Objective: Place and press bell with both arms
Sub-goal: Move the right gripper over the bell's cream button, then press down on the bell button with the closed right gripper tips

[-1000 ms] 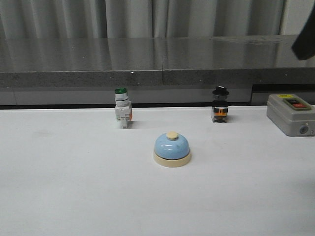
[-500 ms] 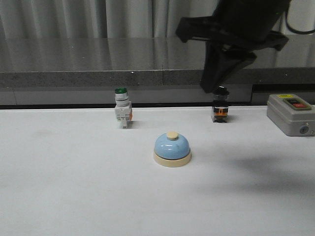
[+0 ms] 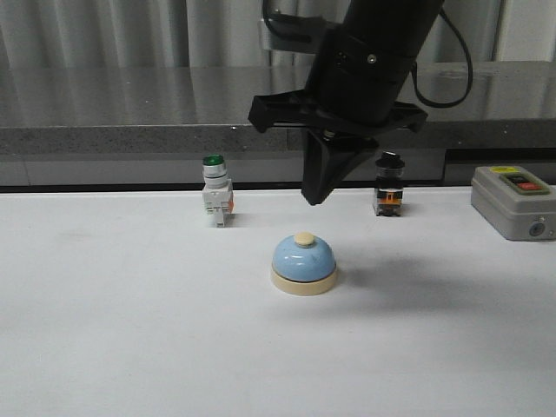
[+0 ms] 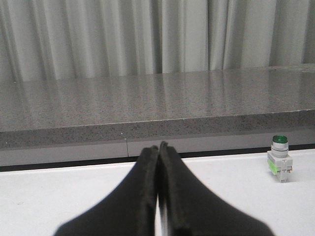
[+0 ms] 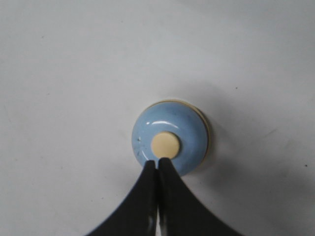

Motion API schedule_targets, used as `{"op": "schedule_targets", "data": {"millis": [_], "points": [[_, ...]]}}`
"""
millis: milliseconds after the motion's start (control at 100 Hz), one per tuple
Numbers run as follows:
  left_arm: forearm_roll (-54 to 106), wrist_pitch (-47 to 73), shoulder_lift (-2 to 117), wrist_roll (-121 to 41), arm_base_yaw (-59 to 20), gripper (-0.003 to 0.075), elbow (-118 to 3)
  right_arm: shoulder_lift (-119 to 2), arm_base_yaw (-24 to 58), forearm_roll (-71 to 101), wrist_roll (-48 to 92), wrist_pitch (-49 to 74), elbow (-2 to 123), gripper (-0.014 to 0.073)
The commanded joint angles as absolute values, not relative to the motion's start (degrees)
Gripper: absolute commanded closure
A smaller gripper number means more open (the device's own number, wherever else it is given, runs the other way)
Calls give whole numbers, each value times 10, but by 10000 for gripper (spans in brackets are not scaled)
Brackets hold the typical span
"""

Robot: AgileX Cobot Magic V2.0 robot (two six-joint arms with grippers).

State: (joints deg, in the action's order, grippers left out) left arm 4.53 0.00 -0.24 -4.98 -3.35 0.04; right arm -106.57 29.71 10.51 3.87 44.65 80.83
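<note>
The light-blue bell (image 3: 303,263) with a cream base and cream button stands upright in the middle of the white table (image 3: 130,330). My right gripper (image 3: 314,198) hangs point-down a little above the bell, shut and empty. In the right wrist view the bell (image 5: 182,133) lies just past my closed gripper (image 5: 157,161), whose tips sit at the edge of the cream button (image 5: 165,145). My left gripper (image 4: 159,146) is shut and empty, held well above the table and facing the grey ledge; it is out of the front view.
A green-capped white switch (image 3: 216,191) stands behind and left of the bell, also in the left wrist view (image 4: 279,159). A black-capped switch (image 3: 388,185) stands behind right. A grey box with a red button (image 3: 512,201) sits at the right edge. A grey ledge (image 3: 139,130) runs along the back.
My right arm has come in from the upper right, moved left and down, and now hangs over the bell. The bell has not moved.
</note>
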Motion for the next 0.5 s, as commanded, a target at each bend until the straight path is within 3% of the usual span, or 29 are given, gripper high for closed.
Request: {"op": "schedule_targets", "data": {"millis": [0,490], "points": [[45,-47,-19,-44,-37,741,25,-1047,297,112,45,438,829,654],[45,-47,-19,-44,-37,741,25,-1080,297,112,45,427,829,654]]}}
